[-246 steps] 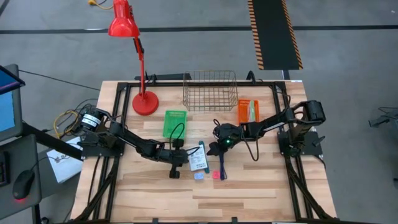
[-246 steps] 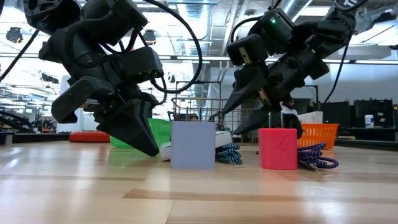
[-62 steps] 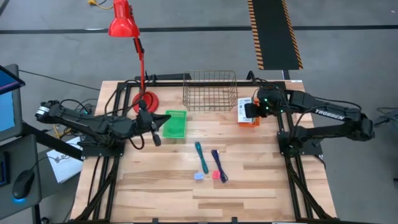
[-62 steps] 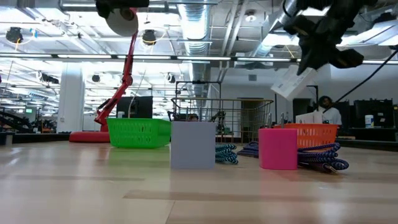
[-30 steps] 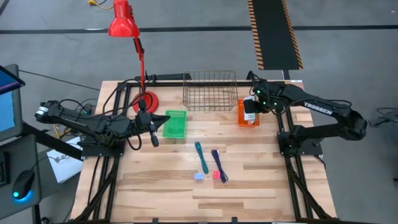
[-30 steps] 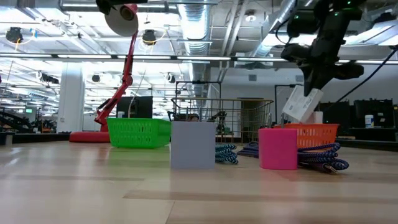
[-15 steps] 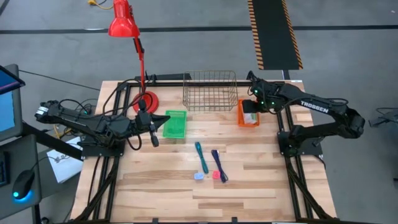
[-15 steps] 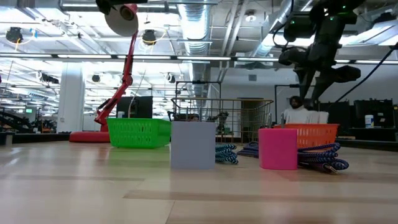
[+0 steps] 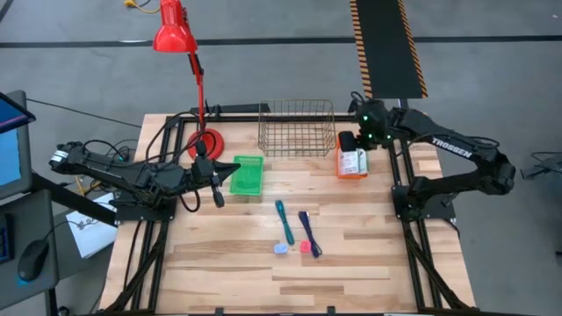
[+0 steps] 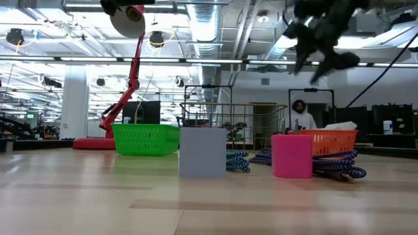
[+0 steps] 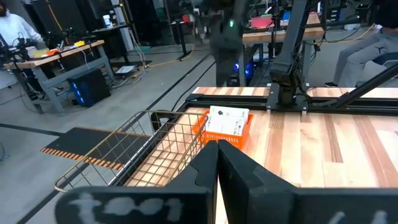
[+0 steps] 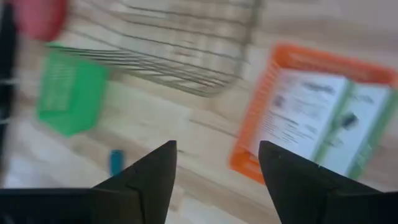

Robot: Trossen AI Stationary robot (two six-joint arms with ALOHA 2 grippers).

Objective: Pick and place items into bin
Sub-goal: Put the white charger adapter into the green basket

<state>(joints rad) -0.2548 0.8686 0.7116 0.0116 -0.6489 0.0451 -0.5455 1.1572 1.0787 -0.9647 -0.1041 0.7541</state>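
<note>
A white printed card pack (image 9: 352,161) lies flat in the orange bin (image 9: 339,169) at the table's right rear. The right gripper (image 9: 364,133) hangs above it, fingers partly open, holding nothing. The right wrist view shows the pack's green edge stripe. Mid-table lie a teal cord bundle and dark-blue cord bundle. The left gripper (image 9: 217,191), closed and empty, waits beside the green basket (image 9: 248,174)

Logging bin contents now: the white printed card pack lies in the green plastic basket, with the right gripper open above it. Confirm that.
Wrong basket. The white printed card pack lies in the orange plastic basket, not the green plastic basket, as the high view shows. The right gripper is indeed open above it.
</note>
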